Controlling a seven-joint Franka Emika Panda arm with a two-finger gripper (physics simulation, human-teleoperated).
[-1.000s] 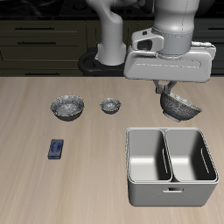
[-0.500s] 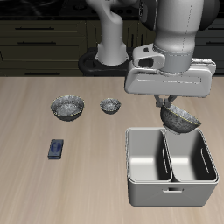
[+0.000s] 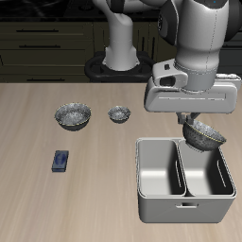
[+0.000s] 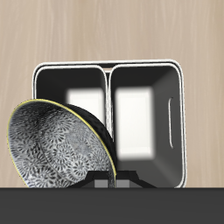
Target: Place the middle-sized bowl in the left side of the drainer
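My gripper [image 3: 194,124] is shut on the rim of the middle-sized bowl [image 3: 204,136], a silvery bowl with a speckled inside. It hangs tilted in the air, just above the back rim of the drainer [image 3: 154,204]. The bowl is over the compartment farther from the other two bowls. In the wrist view the bowl [image 4: 54,150] shows tilted in front of the drainer [image 4: 108,66], whose two deep compartments hold nothing. My gripper [image 4: 109,182] is mostly hidden there by the bowl and a dark band.
The wider grey bowl [image 3: 72,115] and the smallest grey bowl [image 3: 118,113] sit on the wooden table, off to the side of the drainer. A small blue object [image 3: 60,161] lies nearer the table's front edge. The robot's base stands at the back.
My gripper has carried the bowl toward the table's front edge and slightly down, from behind the drainer to just over its back rim.
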